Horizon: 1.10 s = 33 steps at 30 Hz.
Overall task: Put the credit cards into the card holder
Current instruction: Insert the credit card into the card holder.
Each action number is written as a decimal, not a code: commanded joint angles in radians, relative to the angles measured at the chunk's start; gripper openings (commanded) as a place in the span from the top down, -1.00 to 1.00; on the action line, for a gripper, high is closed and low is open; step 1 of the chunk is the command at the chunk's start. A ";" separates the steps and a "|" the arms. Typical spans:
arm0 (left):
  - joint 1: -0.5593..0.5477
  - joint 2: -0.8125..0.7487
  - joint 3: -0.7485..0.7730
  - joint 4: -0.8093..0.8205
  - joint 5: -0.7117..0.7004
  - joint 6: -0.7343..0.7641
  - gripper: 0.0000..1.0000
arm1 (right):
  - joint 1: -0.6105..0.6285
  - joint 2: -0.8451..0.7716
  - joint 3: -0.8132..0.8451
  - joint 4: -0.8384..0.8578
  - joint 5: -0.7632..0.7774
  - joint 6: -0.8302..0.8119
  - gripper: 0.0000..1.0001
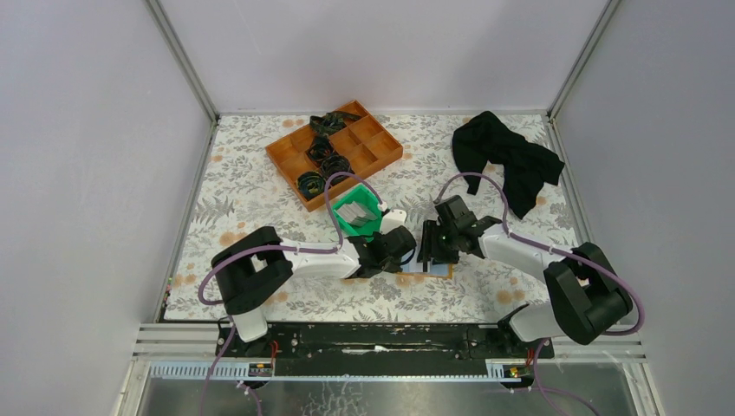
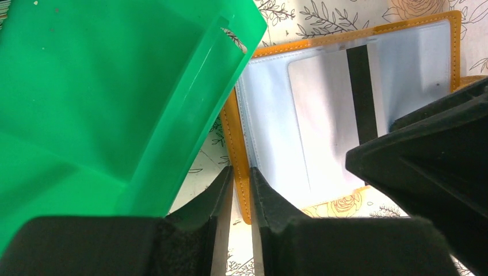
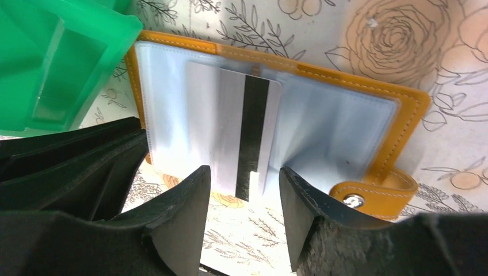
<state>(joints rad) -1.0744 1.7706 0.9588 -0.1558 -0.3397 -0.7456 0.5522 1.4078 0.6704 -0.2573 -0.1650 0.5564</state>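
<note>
Lab test cell, white panels [image 1: 87, 130], aluminium frame [image 1: 182, 59]

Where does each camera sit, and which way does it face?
Top external: above and behind the left arm and right arm, looking down at the table.
Left wrist: over the left gripper, facing green bin and open card holder.
Right wrist: over the open right gripper, facing the striped credit card in the holder.
Shared: both wrist views show bin, holder, card.

My jaws are matt black; stitched orange leather-like wallet [image 3: 413, 106], glossy clear sleeves [image 3: 167, 103] inside; green plastic bin [image 2: 115, 86], smooth and translucent.
</note>
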 commanded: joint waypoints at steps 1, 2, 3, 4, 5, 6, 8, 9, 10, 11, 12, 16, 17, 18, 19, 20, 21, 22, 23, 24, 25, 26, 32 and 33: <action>-0.003 0.040 -0.031 -0.034 0.021 0.012 0.57 | 0.006 -0.027 0.024 -0.105 0.086 -0.026 -0.10; -0.003 0.041 -0.033 -0.034 0.021 0.012 0.57 | 0.006 -0.033 0.026 -0.109 0.091 -0.027 -0.10; -0.003 0.040 -0.032 -0.034 0.022 0.011 0.57 | 0.006 -0.038 0.029 -0.112 0.096 -0.026 -0.09; -0.003 0.041 -0.033 -0.034 0.021 0.012 0.58 | 0.006 -0.043 0.029 -0.113 0.099 -0.026 -0.08; -0.004 0.040 -0.032 -0.034 0.023 0.012 0.58 | 0.005 -0.043 0.029 -0.117 0.106 -0.026 -0.06; -0.004 0.040 -0.032 -0.034 0.024 0.012 0.57 | 0.006 -0.043 0.029 -0.118 0.113 -0.026 -0.03; -0.004 0.040 -0.032 -0.033 0.024 0.014 0.57 | 0.005 -0.041 0.026 -0.115 0.124 -0.025 0.14; -0.003 0.041 -0.031 -0.034 0.024 0.015 0.58 | 0.005 -0.039 0.026 -0.113 0.126 -0.025 0.26; -0.004 0.040 -0.032 -0.034 0.024 0.015 0.57 | 0.006 -0.036 0.028 -0.112 0.127 -0.024 0.34; -0.003 0.039 -0.032 -0.035 0.025 0.017 0.57 | 0.005 -0.034 0.030 -0.111 0.130 -0.025 0.43; -0.003 0.039 -0.033 -0.034 0.025 0.017 0.57 | 0.005 -0.032 0.034 -0.110 0.133 -0.025 0.50; -0.003 0.035 -0.040 -0.035 0.027 0.020 0.58 | 0.006 -0.028 0.055 -0.112 0.149 -0.027 0.65; -0.003 0.035 -0.041 -0.034 0.026 0.021 0.58 | 0.006 -0.024 0.063 -0.114 0.151 -0.029 0.67; -0.003 0.035 -0.041 -0.034 0.026 0.023 0.58 | 0.006 -0.018 0.067 -0.114 0.153 -0.031 0.68; -0.003 0.033 -0.043 -0.034 0.027 0.024 0.58 | 0.006 -0.013 0.071 -0.114 0.153 -0.032 0.69; -0.005 0.033 -0.043 -0.033 0.027 0.026 0.58 | 0.006 -0.005 0.075 -0.113 0.151 -0.033 0.72; -0.003 0.032 -0.044 -0.033 0.027 0.026 0.58 | 0.005 0.004 0.079 -0.112 0.146 -0.035 0.74; -0.003 0.032 -0.044 -0.033 0.026 0.027 0.58 | 0.006 0.013 0.083 -0.111 0.144 -0.036 0.76; -0.004 0.033 -0.044 -0.033 0.025 0.028 0.58 | 0.006 0.024 0.086 -0.109 0.138 -0.036 0.78; -0.004 0.032 -0.044 -0.033 0.025 0.029 0.58 | 0.006 0.034 0.089 -0.107 0.132 -0.038 0.79; -0.004 0.032 -0.045 -0.032 0.028 0.030 0.58 | 0.006 0.043 0.091 -0.105 0.130 -0.038 0.80; -0.003 0.034 -0.044 -0.030 0.029 0.032 0.58 | 0.006 0.050 0.092 -0.103 0.130 -0.038 0.80; -0.003 0.042 -0.045 -0.017 0.042 0.035 0.58 | 0.010 0.072 0.089 -0.082 0.111 -0.032 0.82; -0.003 0.042 -0.044 -0.015 0.044 0.035 0.58 | 0.012 0.076 0.092 -0.082 0.110 -0.030 0.83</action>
<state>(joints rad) -1.0748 1.7706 0.9550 -0.1486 -0.3359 -0.7349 0.5522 1.4651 0.7338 -0.3534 -0.0463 0.5312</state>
